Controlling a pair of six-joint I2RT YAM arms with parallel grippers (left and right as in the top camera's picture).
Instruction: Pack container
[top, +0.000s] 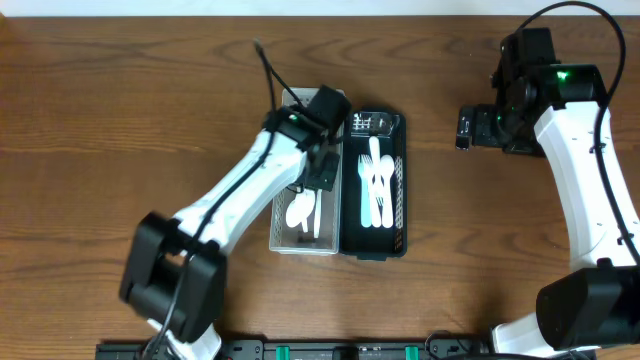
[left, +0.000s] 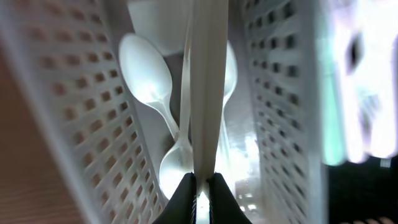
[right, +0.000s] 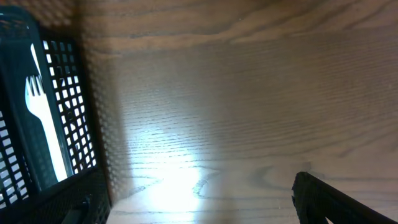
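Wood table (top: 120, 80): left hand (left: 200, 182) clamped on white utensil (left: 205, 93) (head cut off); right hand (top: 464, 128) apart, empty.

No text, brand, number or sign can be read in any of the three views. The black perforated plastic basket (top: 399, 185) near the middle of the brown wooden worktop (top: 120, 100) shows a small pale patch (top: 371, 122) at its end toward the worktop's far edge. This patch may be a label, but from overhead it is too small and blurred to make out any letters. The two wrist views show only plain surfaces with no markings.
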